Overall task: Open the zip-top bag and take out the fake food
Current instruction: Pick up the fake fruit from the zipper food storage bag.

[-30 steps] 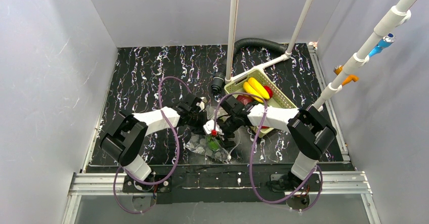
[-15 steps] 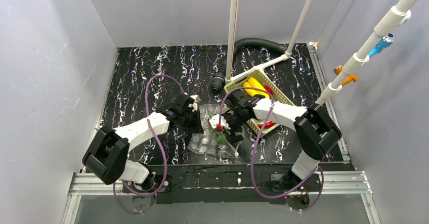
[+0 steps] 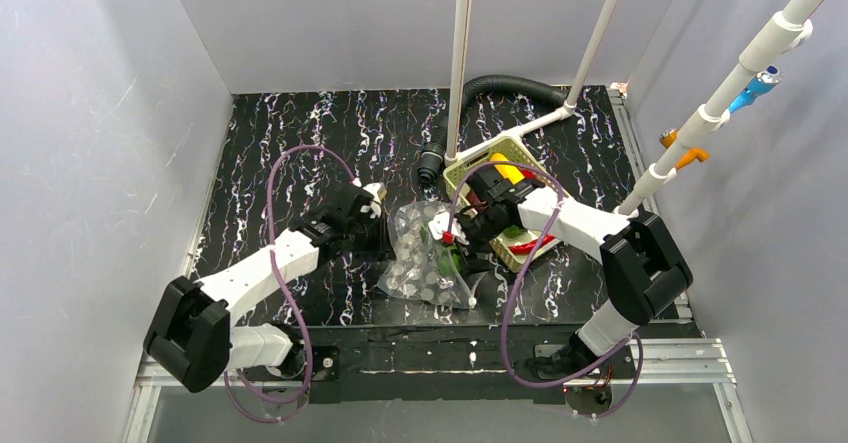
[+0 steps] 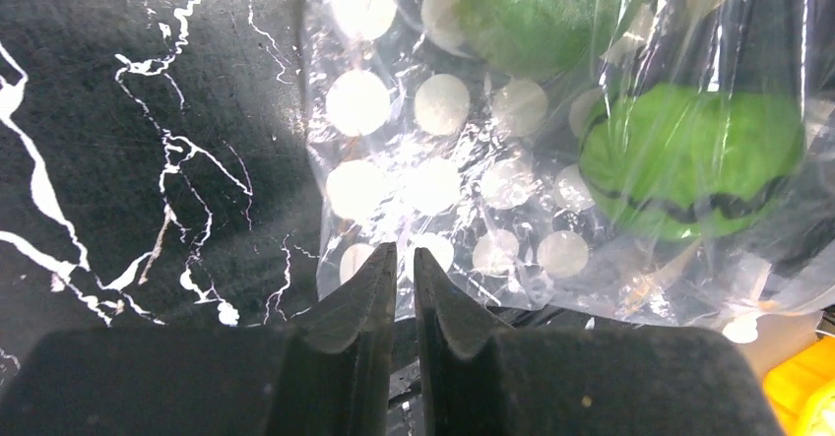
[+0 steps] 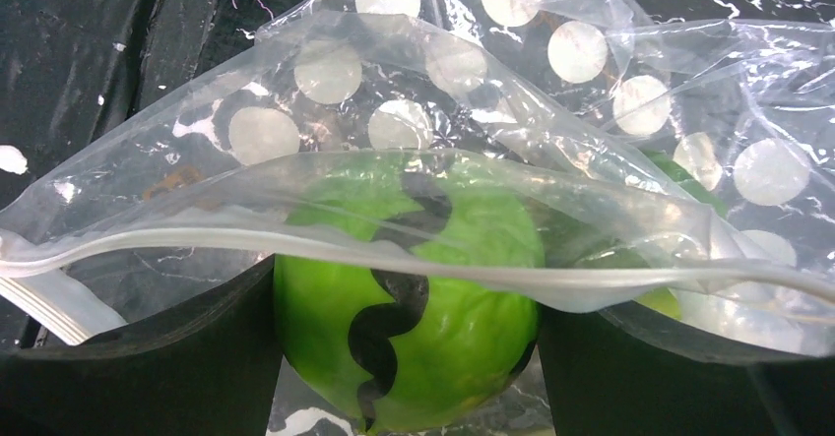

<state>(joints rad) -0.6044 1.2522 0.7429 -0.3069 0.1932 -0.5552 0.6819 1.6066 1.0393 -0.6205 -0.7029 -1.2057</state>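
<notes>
1. Clear dotted bag (image 3: 420, 263) lies mid-table, between both arms, its mouth open toward the right.
2. Left gripper (image 4: 404, 259) is narrow, empty near the bag's edge.
3. Right gripper (image 5: 406, 303) is wide, clamping a green fruit (image 5: 433, 357) at the bag's mouth.
4. Another green piece (image 4: 522, 13) sits inside the bag.

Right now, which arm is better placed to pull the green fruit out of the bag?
Right. The right hand grips the green fruit at the open mouth of the zip-top bag, while the left hand is nearly shut near the bag's edge, holding nothing.
</notes>
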